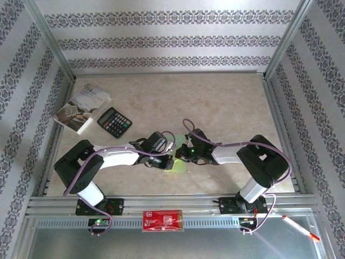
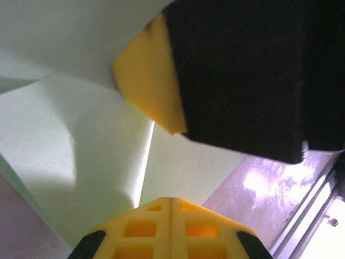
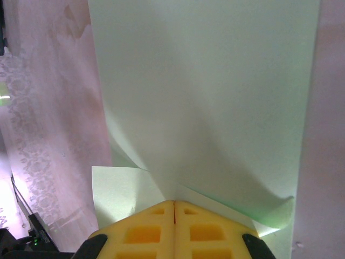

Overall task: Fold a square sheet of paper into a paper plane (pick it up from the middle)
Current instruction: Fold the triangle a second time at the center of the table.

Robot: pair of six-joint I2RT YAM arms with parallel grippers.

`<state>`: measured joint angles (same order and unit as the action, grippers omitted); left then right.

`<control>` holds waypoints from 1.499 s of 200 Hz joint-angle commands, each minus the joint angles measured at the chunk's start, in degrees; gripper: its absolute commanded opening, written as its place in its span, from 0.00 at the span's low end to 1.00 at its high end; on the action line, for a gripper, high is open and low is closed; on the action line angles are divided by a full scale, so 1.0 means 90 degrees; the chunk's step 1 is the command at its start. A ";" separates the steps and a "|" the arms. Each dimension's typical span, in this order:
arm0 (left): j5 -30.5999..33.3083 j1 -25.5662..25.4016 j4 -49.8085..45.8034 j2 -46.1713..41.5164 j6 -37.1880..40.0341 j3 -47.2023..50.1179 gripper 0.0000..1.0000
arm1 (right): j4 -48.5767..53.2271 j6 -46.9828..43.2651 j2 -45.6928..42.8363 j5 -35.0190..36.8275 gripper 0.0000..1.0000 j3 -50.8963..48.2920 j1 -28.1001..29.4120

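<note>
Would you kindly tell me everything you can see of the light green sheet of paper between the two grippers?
The sheet of paper is thin, plain and pale green, with no print. It is not flat: it buckles into soft folds with one sharper crease, and a corner curls. It is at the front middle of the table, between the arms. The left gripper and the right gripper are each shut on it. From above, the arms hide most of it.

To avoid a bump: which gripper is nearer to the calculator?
Left. The left gripper is diagonally right of the calculator; the right gripper is farther right, across the paper.
</note>
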<state>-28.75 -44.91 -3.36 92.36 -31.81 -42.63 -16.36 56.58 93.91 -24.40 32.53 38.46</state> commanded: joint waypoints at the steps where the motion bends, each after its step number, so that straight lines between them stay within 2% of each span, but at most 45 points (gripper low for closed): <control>1: -0.0166 0.0151 0.0559 0.0106 -0.0199 0.0016 0.01 | 0.0395 -0.0115 0.0192 0.0190 0.00 -0.0154 -0.0015; 67: -0.0121 0.0287 0.0366 0.0461 0.0025 0.0115 0.01 | 0.0394 -0.0115 0.0183 0.0180 0.00 -0.0197 -0.0035; 118: 0.0474 0.0302 -0.0161 0.0220 0.0309 0.0178 0.01 | 0.0402 -0.0143 0.0163 0.0164 0.00 -0.0226 -0.0063; 135: 0.0354 0.0297 -0.0146 0.0046 0.0322 0.0215 0.03 | 0.0412 -0.0145 0.0171 0.0155 0.00 -0.0200 -0.0065; 164: -0.0080 0.0174 0.0500 -0.0323 0.0166 0.0361 0.07 | 0.0405 -0.0140 0.0205 0.0148 0.00 -0.0166 -0.0064; 193: -0.0202 0.0019 0.0591 -0.0152 0.0212 0.0252 0.08 | 0.0402 -0.0143 0.0193 0.0143 0.00 -0.0172 -0.0062; 256: 0.0259 0.0026 -0.0059 0.0159 0.0531 -0.0068 0.07 | 0.0403 -0.0143 0.0216 0.0158 0.00 -0.0162 -0.0057; 300: 0.0316 0.0116 -0.0238 0.0227 0.0634 -0.0004 0.05 | 0.0412 -0.0154 0.0230 0.0133 0.00 -0.0141 -0.0067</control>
<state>-27.14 -44.23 -2.39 93.34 -28.32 -41.82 -16.71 56.55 93.93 -24.56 32.38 38.35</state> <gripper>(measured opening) 0.056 0.042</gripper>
